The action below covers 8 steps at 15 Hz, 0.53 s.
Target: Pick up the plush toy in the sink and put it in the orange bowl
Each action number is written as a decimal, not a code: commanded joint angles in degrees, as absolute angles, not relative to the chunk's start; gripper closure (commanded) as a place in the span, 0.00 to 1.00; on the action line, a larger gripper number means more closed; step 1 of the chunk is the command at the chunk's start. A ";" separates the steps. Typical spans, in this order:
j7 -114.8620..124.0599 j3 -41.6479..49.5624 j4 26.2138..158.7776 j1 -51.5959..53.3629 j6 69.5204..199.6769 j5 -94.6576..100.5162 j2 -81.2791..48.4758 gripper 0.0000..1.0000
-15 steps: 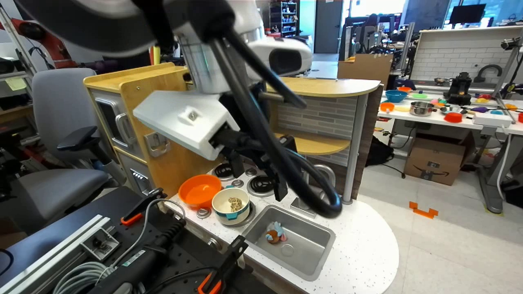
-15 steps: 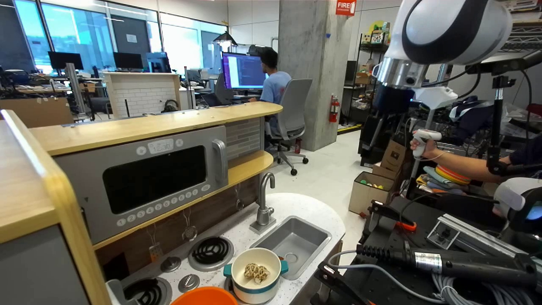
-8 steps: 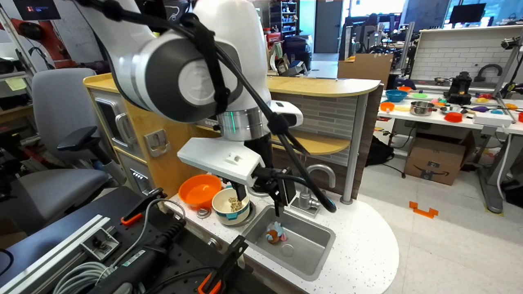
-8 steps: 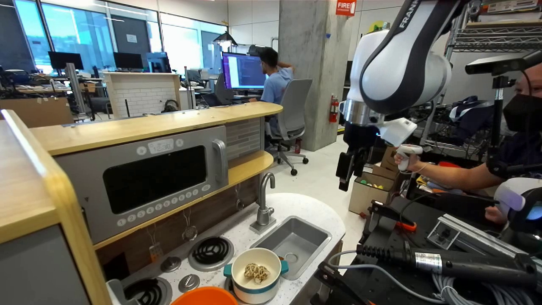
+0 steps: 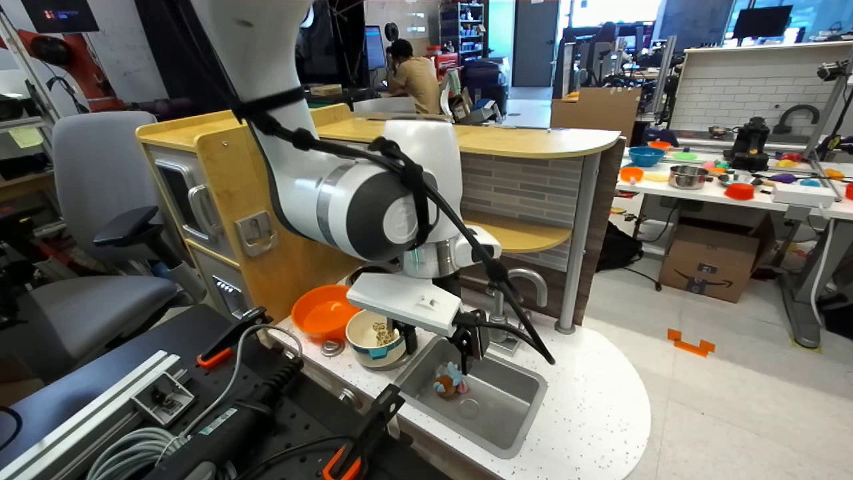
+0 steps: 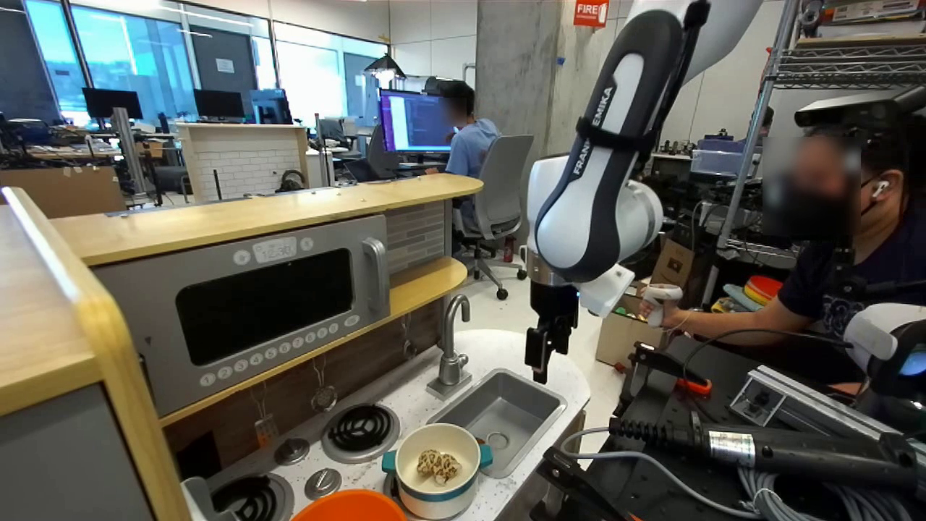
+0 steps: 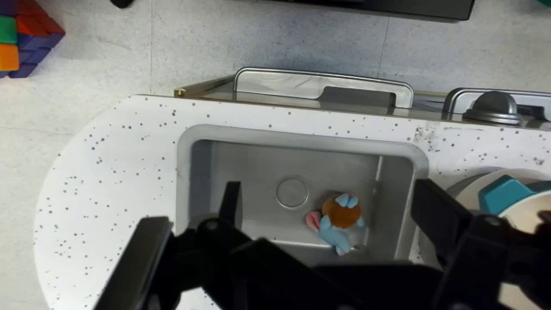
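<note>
The plush toy (image 7: 341,213) is small, brown and light blue with a pink ear. It lies on the floor of the grey sink (image 7: 254,163), near one corner; it also shows in an exterior view (image 5: 445,387). In an exterior view the pot hides nearly all of it. My gripper (image 7: 328,191) is open and empty, pointing down above the sink, its fingers spread to either side of the toy in the wrist view and apart from it. The gripper shows in both exterior views (image 5: 436,360) (image 6: 540,365). The orange bowl (image 5: 324,312) stands beyond the pot; its rim shows in an exterior view (image 6: 351,506).
A cream pot with teal handles (image 5: 363,339) stands between sink and orange bowl, holding a spotted plush (image 6: 438,467). The arched faucet (image 6: 450,347) rises at the sink's back edge. Stove burners (image 6: 360,427) and a shelf (image 5: 520,233) are nearby. A black clamp (image 5: 380,420) stands at the counter front.
The arm has come down and over the sink, so the open gripper is now lower and closer to the toy. The toy, pot and bowl have not moved.
</note>
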State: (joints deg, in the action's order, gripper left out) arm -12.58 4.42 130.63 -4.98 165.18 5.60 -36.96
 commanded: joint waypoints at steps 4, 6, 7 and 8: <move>-13.38 2.47 115.69 -2.95 164.13 8.77 -52.35 0.00; -14.13 1.99 112.07 -2.37 163.23 9.69 -55.44 0.00; -14.80 1.80 110.38 -2.18 162.64 10.09 -56.79 0.00; -15.74 1.52 108.91 -2.13 162.18 10.63 -57.85 0.00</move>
State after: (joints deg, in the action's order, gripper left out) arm -13.89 2.19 115.20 -2.26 164.90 8.22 -53.56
